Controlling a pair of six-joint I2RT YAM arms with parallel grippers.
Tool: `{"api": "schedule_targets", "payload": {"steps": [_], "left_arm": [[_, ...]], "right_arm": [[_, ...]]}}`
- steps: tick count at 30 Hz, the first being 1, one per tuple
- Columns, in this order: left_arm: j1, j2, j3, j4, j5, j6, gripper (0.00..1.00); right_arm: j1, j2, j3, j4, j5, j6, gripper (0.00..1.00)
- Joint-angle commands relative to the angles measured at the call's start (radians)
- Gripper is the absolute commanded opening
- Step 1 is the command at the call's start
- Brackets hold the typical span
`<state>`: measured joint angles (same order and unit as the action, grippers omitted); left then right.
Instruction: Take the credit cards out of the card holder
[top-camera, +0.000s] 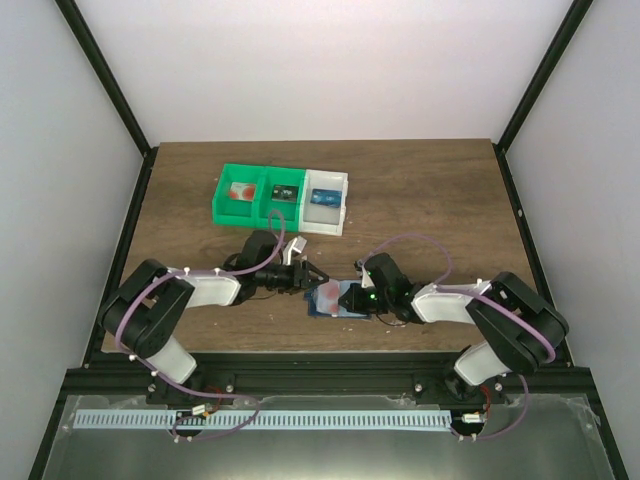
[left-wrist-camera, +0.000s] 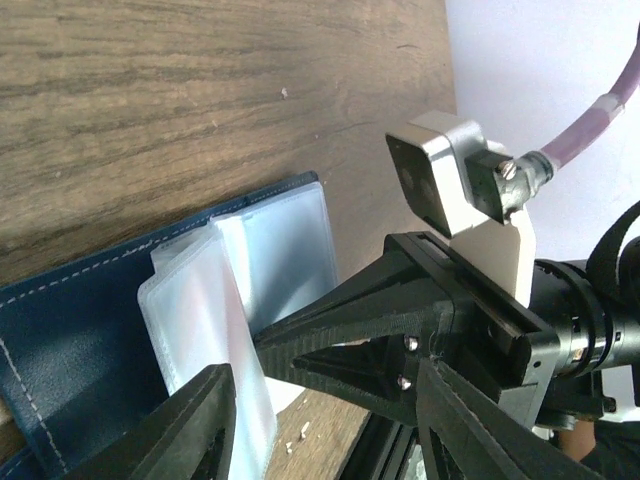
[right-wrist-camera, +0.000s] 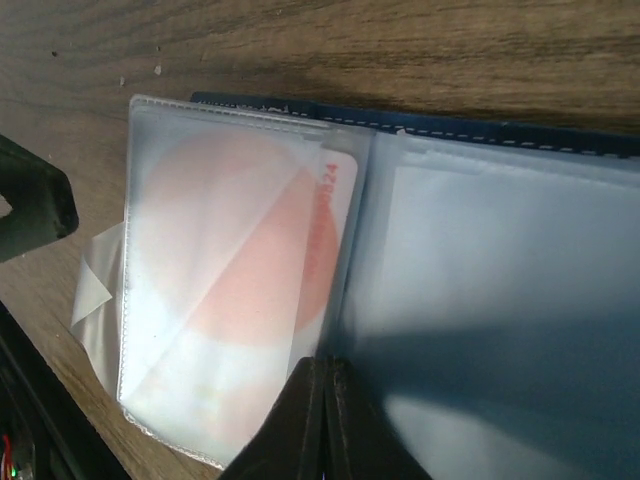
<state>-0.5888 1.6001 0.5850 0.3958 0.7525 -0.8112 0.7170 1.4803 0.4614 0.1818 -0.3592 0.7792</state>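
Note:
The card holder (top-camera: 346, 306) lies open on the wooden table between the two arms. It is navy (left-wrist-camera: 70, 330) with pale clear pockets (right-wrist-camera: 500, 280). A credit card (right-wrist-camera: 240, 250), whitish with a big red spot, sits inside the left clear pocket, which is partly lifted and creased. My right gripper (right-wrist-camera: 325, 415) is shut, and its tips press on the fold between the two pockets. The left gripper (left-wrist-camera: 320, 440) is open at the holder's left edge, with one finger (left-wrist-camera: 190, 430) beside the raised clear flap and nothing held between the fingers.
A green bin (top-camera: 255, 195) and a white bin (top-camera: 326, 200) stand side by side at the back of the table. A pinkish card (top-camera: 240, 192) lies in the green bin's left compartment. The right arm's fingers (left-wrist-camera: 380, 330) cross close in front of my left gripper.

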Motion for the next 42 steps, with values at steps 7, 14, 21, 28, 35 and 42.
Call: {"api": "schedule_targets", "payload": {"steps": [7,14,21,28,35,42], "left_arm": [[0.005,0.027,-0.003,0.017,0.025,0.015,0.53],[0.005,0.063,-0.007,0.031,0.018,0.016,0.53],[-0.001,0.007,-0.006,0.002,0.012,0.012,0.48],[-0.003,-0.037,-0.024,-0.041,-0.003,0.026,0.47],[-0.014,0.015,-0.010,-0.054,-0.003,0.038,0.43],[-0.021,-0.009,0.002,-0.115,-0.043,0.073,0.45]], "right_arm": [[0.006,0.019,0.005,-0.010,0.032,0.008,0.00],[0.006,0.002,-0.007,0.001,0.035,0.007,0.01],[0.006,-0.004,-0.004,-0.001,0.039,0.007,0.01],[0.006,-0.011,-0.011,0.001,0.040,0.008,0.01],[0.006,-0.026,-0.014,0.002,0.044,0.003,0.01],[0.006,-0.011,-0.013,0.010,0.037,0.005,0.02]]}}
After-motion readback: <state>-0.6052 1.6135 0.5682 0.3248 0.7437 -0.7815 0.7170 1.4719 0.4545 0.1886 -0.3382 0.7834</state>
